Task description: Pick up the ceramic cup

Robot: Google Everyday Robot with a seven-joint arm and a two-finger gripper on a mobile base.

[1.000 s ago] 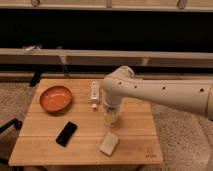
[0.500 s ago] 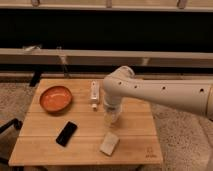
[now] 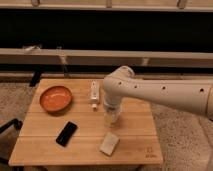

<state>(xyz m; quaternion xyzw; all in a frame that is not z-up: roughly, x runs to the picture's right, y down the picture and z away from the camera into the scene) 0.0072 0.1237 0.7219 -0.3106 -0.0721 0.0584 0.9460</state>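
The ceramic cup is a small pale cream cylinder on the wooden table, right of centre. My white arm reaches in from the right and bends down over it. My gripper is directly above and around the cup's top, which hides the rim. Only the lower part of the cup shows below the gripper.
An orange bowl sits at the table's left. A slim white bottle lies just left of the gripper. A black phone lies front left and a flat pale block lies below the cup. A railing runs behind the table.
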